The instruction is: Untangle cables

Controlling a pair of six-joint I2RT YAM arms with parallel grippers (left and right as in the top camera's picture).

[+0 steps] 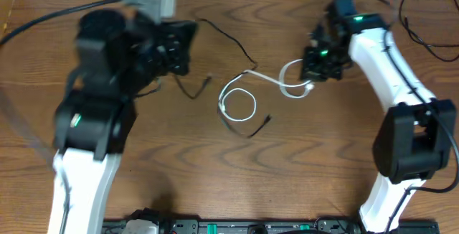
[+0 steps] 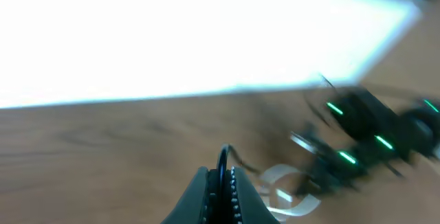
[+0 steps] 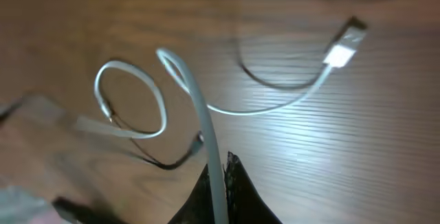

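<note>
White cord runs up between the tips of my right gripper, which is closed tight on the white cable. Just beyond the pinch it curls into a round loop, and its plug lies loose farther out on the table. The black cable passes under that loop and touches it, so the two are not yet apart. My left gripper is closed too, and a thin dark strand rises from between its tips. I judge that it holds the black cable, though that view is smeared. The risk is in the pull: if both arms draw outward while the black cord threads the white loop, the loop could cinch into a knot. The thin cord could also slip out of my pinch, or the free plug could snag and whip. The table is brown wood with plain grain, bare apart from the cords. Thick arm wires trail at its back right, and a bright pale band lies along its far edge.
</note>
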